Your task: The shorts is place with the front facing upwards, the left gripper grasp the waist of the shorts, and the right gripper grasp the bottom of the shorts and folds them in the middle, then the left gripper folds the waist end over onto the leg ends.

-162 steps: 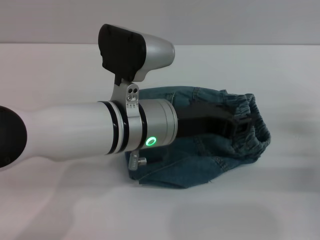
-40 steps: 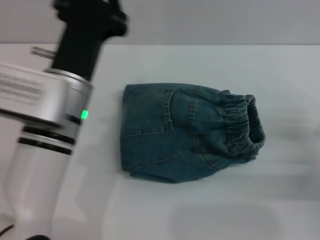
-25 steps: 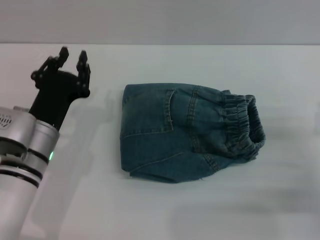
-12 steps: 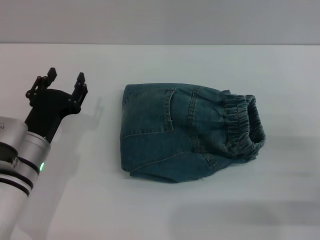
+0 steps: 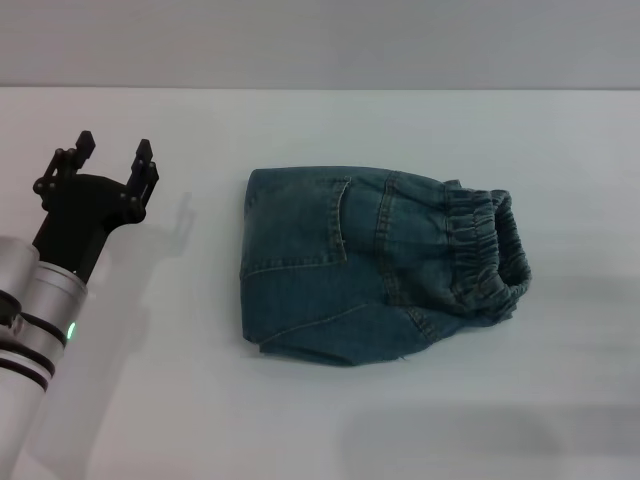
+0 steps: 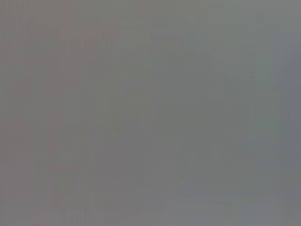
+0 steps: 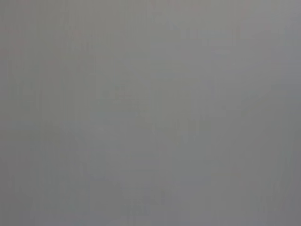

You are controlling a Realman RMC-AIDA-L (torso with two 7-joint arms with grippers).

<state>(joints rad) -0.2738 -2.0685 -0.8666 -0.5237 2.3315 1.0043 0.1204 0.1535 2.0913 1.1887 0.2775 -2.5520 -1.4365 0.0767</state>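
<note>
Denim shorts (image 5: 375, 265) look soft, floppy — best pinched at the bunched waist (image 5: 488, 258); left claw (image 5: 109, 160) spread, empty, well apart.

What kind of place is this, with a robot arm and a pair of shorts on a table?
Probably a robot lab or test bench, not a home. The white table is plain against a blank grey wall, and on it lie only folded denim shorts, with the left gripper open beside them.
</note>
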